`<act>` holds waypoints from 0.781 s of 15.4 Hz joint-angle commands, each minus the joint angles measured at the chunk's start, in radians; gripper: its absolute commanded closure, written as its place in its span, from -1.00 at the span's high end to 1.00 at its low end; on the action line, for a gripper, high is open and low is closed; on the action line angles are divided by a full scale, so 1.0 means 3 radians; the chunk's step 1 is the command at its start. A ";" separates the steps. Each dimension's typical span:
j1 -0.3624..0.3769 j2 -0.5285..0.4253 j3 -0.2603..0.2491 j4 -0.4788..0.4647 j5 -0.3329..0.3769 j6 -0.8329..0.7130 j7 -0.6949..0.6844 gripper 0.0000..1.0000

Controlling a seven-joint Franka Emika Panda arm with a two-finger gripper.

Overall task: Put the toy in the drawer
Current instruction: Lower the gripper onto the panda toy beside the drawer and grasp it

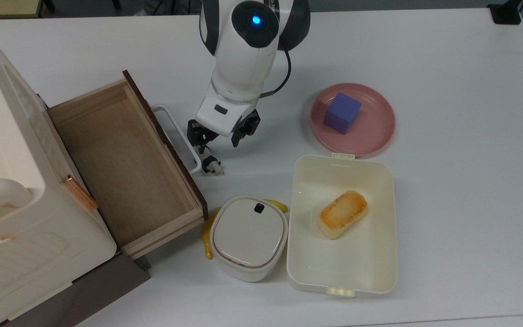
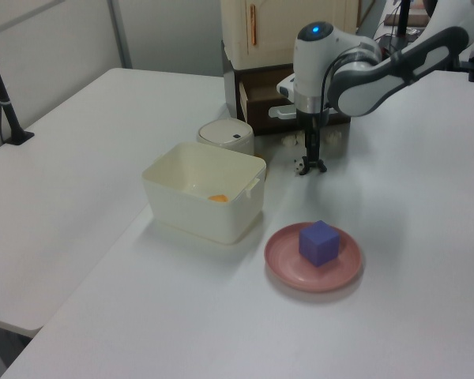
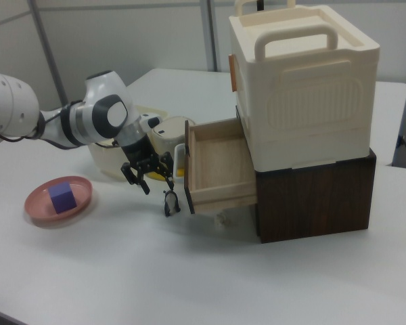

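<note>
The toy, a tiny black-and-white figurine, lies on the white table just outside the drawer's white loop handle. The light-wood drawer stands pulled out of the dark brown cabinet with nothing inside; its dark front panel faces the toy. My gripper hangs open, fingers pointing down, slightly above the toy and just beyond it toward the top view's top. In the right view the gripper sits up and left of the toy, beside the drawer. In the left view the gripper partly covers the toy.
A pink plate holding a purple cube sits at the top view's right. Below it stands an open cream lunch box with a toasted slice. A white lidded container rests over a yellow banana near the drawer's corner.
</note>
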 commanded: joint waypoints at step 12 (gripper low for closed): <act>0.0040 -0.0093 0.0087 -0.0060 0.0319 -0.0515 -0.0008 -1.00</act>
